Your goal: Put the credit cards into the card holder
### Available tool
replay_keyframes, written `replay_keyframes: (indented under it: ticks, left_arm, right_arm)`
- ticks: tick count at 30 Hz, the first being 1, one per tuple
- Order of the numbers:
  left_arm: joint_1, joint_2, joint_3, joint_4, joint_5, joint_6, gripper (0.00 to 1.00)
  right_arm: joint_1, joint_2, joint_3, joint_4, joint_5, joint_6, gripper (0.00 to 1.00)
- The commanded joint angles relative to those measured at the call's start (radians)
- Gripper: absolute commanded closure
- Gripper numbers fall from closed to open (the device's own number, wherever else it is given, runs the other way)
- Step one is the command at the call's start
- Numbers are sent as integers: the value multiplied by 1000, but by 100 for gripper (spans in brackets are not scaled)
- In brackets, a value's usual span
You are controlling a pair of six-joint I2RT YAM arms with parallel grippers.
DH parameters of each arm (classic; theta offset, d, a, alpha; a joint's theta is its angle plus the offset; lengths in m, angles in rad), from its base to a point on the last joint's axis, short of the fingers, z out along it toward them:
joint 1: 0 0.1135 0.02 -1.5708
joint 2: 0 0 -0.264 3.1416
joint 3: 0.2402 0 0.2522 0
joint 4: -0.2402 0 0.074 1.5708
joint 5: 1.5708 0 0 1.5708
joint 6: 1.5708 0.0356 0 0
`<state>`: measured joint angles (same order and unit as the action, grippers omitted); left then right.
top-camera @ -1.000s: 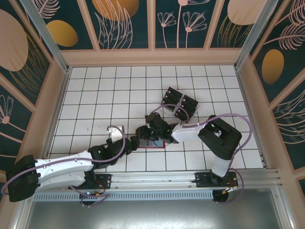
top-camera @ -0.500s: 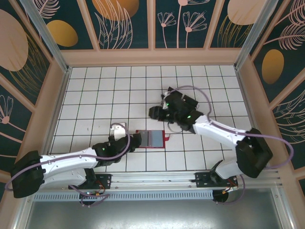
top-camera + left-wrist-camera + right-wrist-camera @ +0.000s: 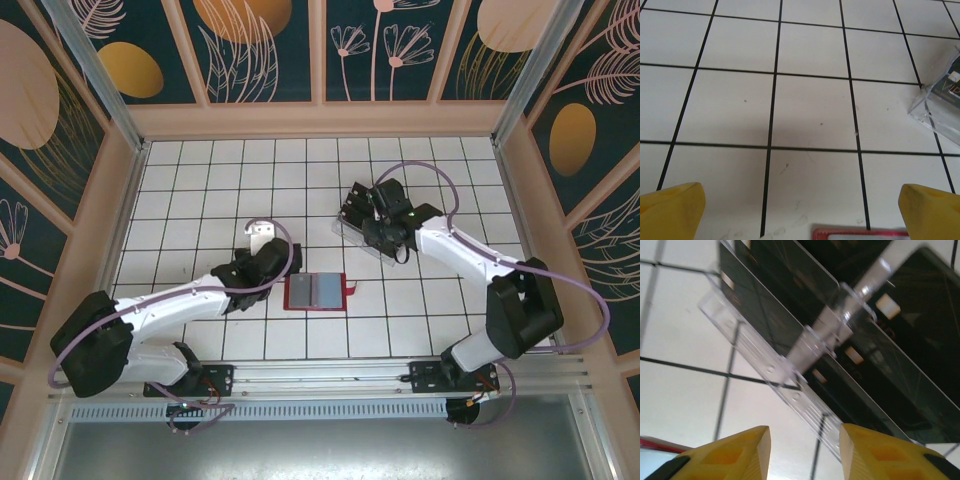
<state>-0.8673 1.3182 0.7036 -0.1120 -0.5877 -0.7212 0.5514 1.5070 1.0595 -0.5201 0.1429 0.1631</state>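
Credit cards [image 3: 930,315], black and glossy, stand on edge in the slots of a clear plastic tray [image 3: 771,369] toward the far right of the white gridded desk [image 3: 200,190]. The card holder [image 3: 316,292], a small red wallet, lies open and flat nearer the arms, close to the desk's middle, its grey-blue inner pockets facing up and its red tab clasp [image 3: 350,290] sticking out on the right side; it sits apart from the tray. The right gripper [image 3: 805,450] hangs over the tray's near edge, its yellow fingertips [image 3: 735,452] apart with nothing between them, and a sliver of red wallet shows at the lower left of its wrist view. The left gripper [image 3: 800,210] is well above bare tiles just left of the wallet, its fingers spread wide and empty, with the wallet's red edge just ahead of them and a corner of the tray further off to the right.
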Motion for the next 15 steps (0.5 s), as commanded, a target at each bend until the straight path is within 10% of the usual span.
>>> replay_keyframes:
  ticks: [1,15]
  left_arm:
    - [39,13,37,17,57,43,1]
    - [80,0,19,37,112,24,1]
  right_arm:
    - [2,20,22,-71,82,-65,61]
    - [66,146,30,-66,244,-103,63]
